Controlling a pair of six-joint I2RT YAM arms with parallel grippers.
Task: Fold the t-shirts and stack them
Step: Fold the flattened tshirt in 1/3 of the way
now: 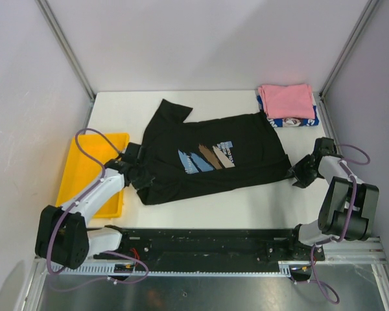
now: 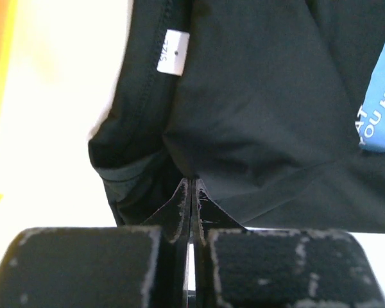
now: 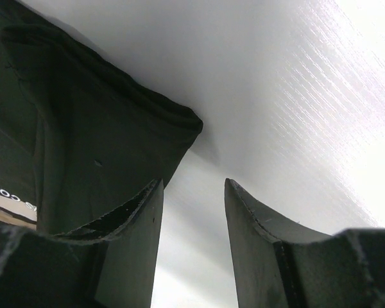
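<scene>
The blue print (image 2: pixel 380 102) on the black t-shirt (image 2: pixel 263 96) reads "YOU HA", cut off at the edge.

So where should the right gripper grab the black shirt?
Grab the shirt by its corner, the one nearest the right gripper, coming in low from the right. That corner pokes out toward the open jaws and lies flat on the table, so one finger probably has to slide underneath.
</scene>
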